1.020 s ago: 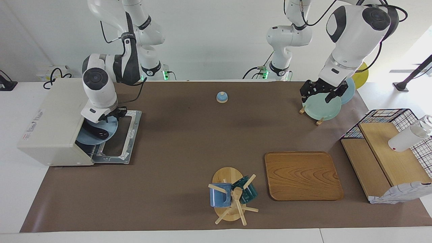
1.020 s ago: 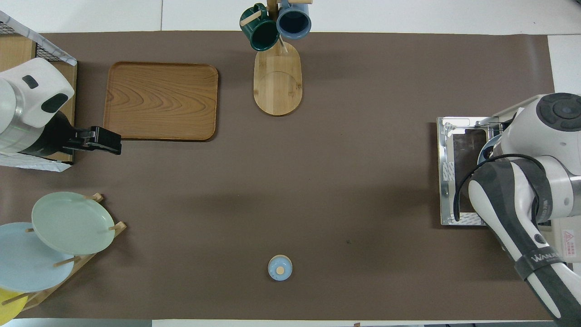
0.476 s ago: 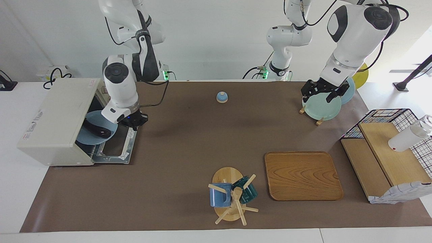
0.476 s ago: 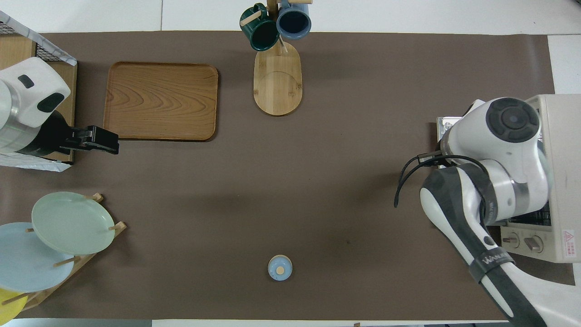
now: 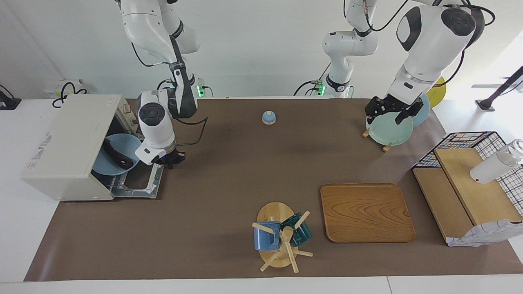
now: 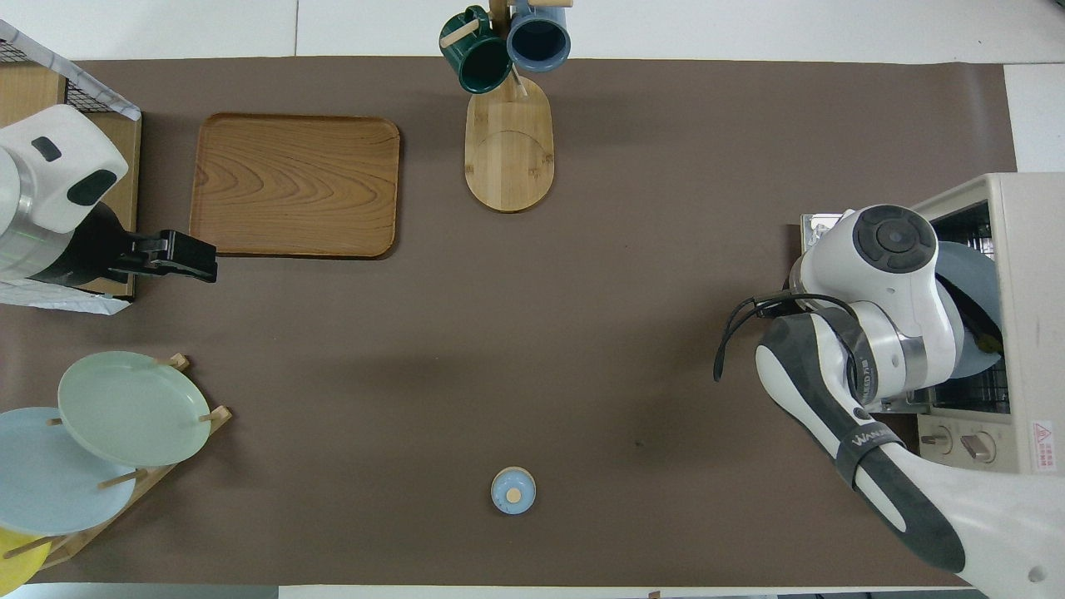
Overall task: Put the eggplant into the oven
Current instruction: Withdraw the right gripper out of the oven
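Boxy off-white toaster oven [image 5: 67, 147] at the right arm's end of the table, dark glass drop-down door [image 5: 141, 179] lying flat open in front of it. Inside the oven's mouth, a round pale blue plate [image 5: 116, 154], tilted, with the slim glossy dark purple-black eggplant [image 5: 114, 153] lying on it. From overhead, only an edge of that plate [image 6: 973, 287] showing in the oven [image 6: 1027, 316], mostly covered by the arm's wrist.

Right gripper [image 5: 170, 158] just outside the oven, over the outer edge of the open door, fingers pinched together on nothing, clear of plate and eggplant.

Left gripper [image 5: 391, 110] well apart from the oven, up at the left arm's end of the table, hanging just short of a pale green plate [image 5: 390, 130] standing in a wooden rack; jaws spread wide, nothing between them. In the overhead view, the same gripper [image 6: 179, 256] beside the brown wooden tray [image 6: 295, 185].

Between oven and tray: a small blue bell [image 5: 268, 117] nearer the robots, a wooden mug tree [image 5: 280, 237] with a blue mug and a dark green mug farther from them.
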`<state>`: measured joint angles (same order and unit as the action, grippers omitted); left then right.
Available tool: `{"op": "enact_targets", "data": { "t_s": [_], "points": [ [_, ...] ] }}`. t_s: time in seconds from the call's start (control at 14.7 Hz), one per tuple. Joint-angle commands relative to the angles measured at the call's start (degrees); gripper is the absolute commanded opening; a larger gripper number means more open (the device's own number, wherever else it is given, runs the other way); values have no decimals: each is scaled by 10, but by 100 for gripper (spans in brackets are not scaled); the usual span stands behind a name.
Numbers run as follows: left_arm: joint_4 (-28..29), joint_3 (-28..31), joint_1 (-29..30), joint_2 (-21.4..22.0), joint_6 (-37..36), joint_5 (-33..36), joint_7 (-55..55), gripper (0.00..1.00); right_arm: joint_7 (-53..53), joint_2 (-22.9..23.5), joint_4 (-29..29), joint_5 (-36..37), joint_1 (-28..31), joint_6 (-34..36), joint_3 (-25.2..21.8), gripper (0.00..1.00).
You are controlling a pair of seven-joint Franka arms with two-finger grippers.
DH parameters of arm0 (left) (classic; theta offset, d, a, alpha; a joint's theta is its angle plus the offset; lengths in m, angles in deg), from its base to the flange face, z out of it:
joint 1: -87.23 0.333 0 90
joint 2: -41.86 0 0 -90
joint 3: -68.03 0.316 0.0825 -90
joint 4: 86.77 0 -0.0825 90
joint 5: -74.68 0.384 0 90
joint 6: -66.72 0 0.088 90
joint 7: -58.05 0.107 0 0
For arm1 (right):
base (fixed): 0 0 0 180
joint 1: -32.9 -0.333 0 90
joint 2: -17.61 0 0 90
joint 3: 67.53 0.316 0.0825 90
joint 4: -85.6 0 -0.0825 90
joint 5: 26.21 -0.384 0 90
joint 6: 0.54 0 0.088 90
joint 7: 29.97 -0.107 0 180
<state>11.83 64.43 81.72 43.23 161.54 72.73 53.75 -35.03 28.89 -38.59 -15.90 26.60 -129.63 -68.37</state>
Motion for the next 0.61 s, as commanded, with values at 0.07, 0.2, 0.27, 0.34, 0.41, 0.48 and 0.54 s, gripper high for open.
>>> {"op": "enact_targets", "data": {
  "t_s": [0.07, 0.2, 0.27, 0.34, 0.41, 0.48, 0.54],
  "points": [
    [9, -5, 9, 11, 3, 11, 1, 100, -1, -7, -8, 40, 2, 2, 1, 0],
    [9, -5, 9, 11, 2, 11, 1, 100, -4, -7, -7, 94, 4, 4, 1, 0],
    [9, -5, 9, 11, 3, 11, 1, 100, -4, -7, -3, 112, 4, 13, 2, 0],
    [9, -5, 8, 11, 2, 11, 1, 100, -4, -7, 4, 127, 4, 25, 1, 0],
    [9, -5, 8, 11, 3, 11, 1, 100, -2, -5, 24, 142, 2, 48, 2, 0],
    [8, -5, 7, 11, 3, 11, 1, 100, 2, -1, 50, 145, 4, 83, 3, 0],
    [8, -5, 7, 11, 2, 11, 1, 100, 15, -4, 75, 143, 9, 118, 3, 0]
  ]
}}
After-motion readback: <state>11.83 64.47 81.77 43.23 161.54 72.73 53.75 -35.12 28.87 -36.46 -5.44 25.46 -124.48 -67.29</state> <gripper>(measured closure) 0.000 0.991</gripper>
